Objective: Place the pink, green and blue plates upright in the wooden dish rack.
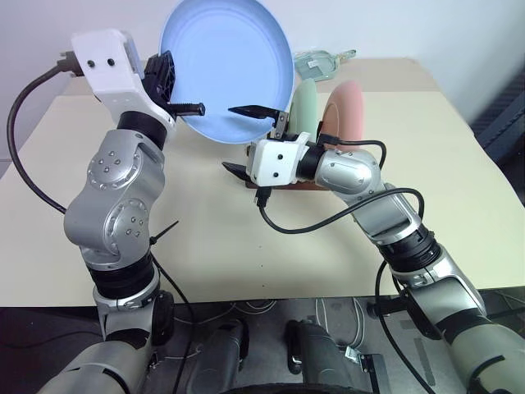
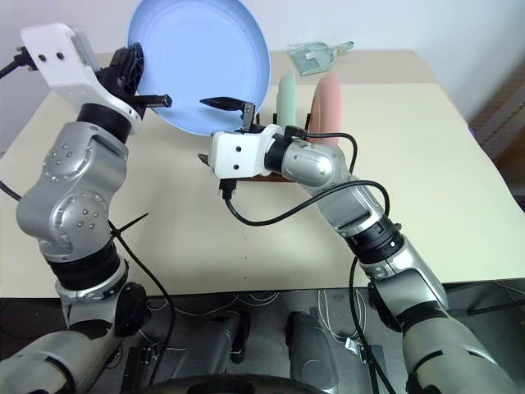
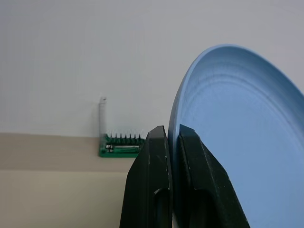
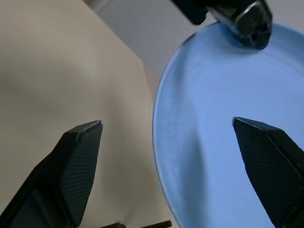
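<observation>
Left gripper (image 3: 173, 137) pinching blue plate (image 1: 230, 61), green holder (image 3: 121, 146) behind

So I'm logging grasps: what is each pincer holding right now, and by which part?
The left pincer pinches the blue plate by its rim, lifted above the table. The right pincer is open, holding nothing.
</observation>
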